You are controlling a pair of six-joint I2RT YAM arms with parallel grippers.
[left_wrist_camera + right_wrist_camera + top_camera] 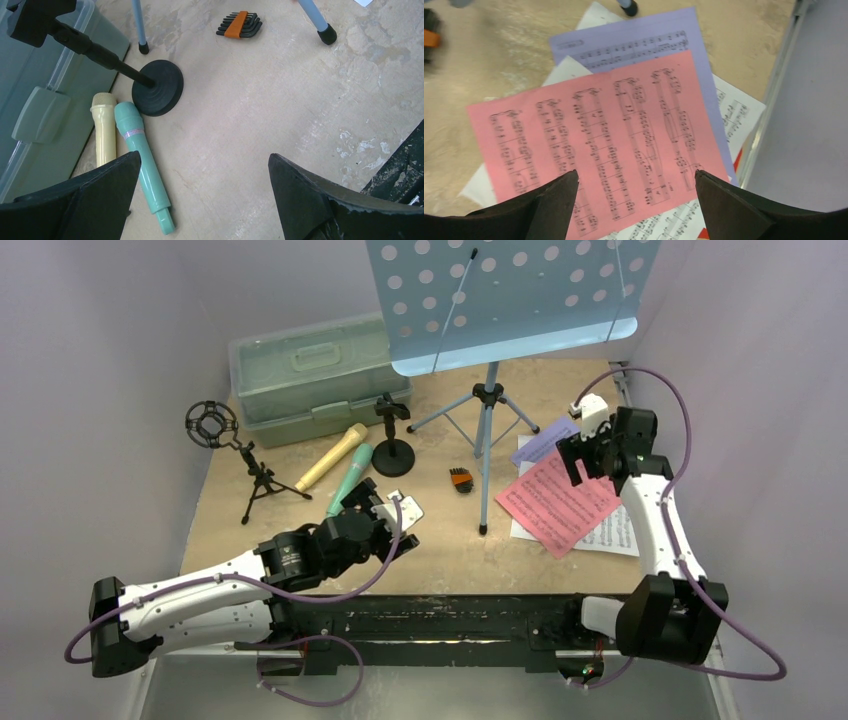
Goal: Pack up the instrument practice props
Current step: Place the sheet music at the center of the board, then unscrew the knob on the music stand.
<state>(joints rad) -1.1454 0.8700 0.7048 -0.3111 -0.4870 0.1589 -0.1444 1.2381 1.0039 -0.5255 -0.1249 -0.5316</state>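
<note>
A tan microphone and a teal microphone lie side by side left of centre; both show in the left wrist view, tan and teal. A round-base mic holder stands behind them. A ring-top tripod holder stands at the left. The light-blue music rack stands at the back on tripod legs. Red, purple and white music sheets lie at the right. My left gripper is open and empty just right of the teal microphone's tail. My right gripper is open and empty above the sheets.
A pale green case sits closed at the back left. A small black and orange hex-key set lies near the rack's front leg. Walls close in on the left, right and back. A black rail runs along the near edge.
</note>
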